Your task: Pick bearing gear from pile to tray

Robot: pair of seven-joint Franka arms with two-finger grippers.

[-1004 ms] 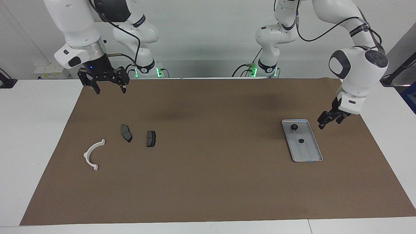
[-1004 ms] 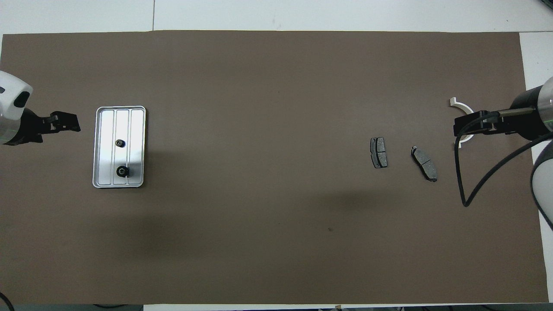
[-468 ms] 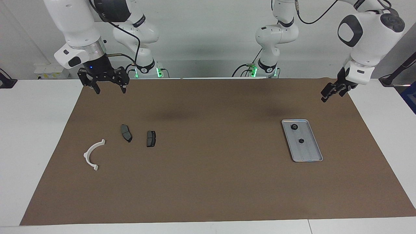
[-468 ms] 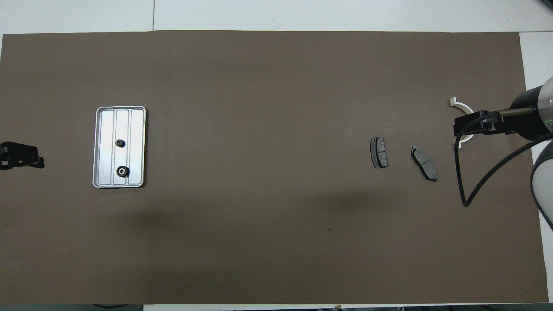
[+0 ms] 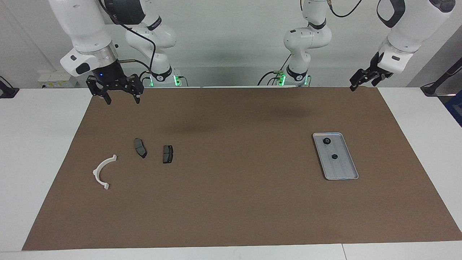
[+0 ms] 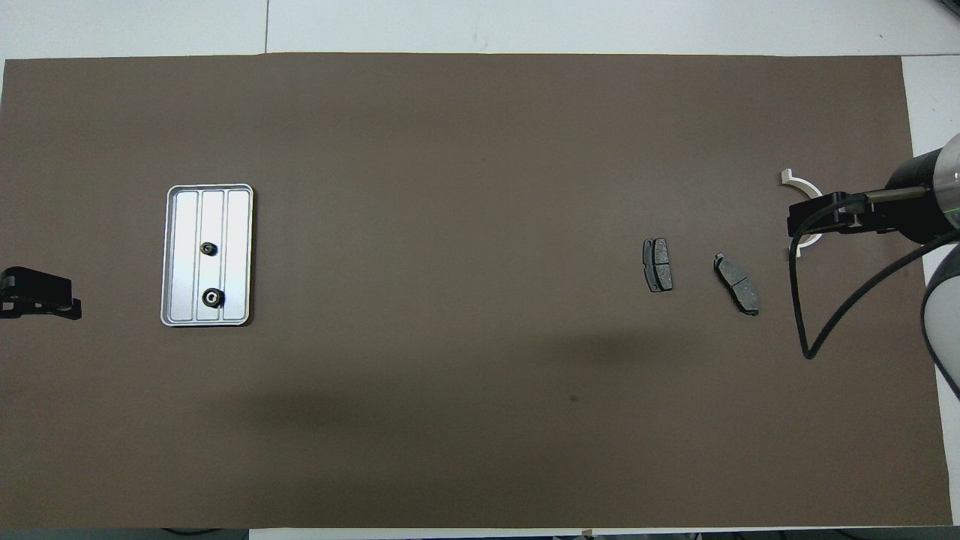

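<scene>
Gears [image 5: 327,141] sit in the tray [image 5: 344,172], two of them. My left pincer [image 5: 355,85] hangs raised over the mat's edge; it is open. My right pincer [image 5: 120,96] waits, spread apart.

From overhead, the right end effector [image 6: 806,217] covers the middle of the white arc [image 6: 796,178]; we cannot resolve the left end effector [image 5: 355,83] fingers.
</scene>
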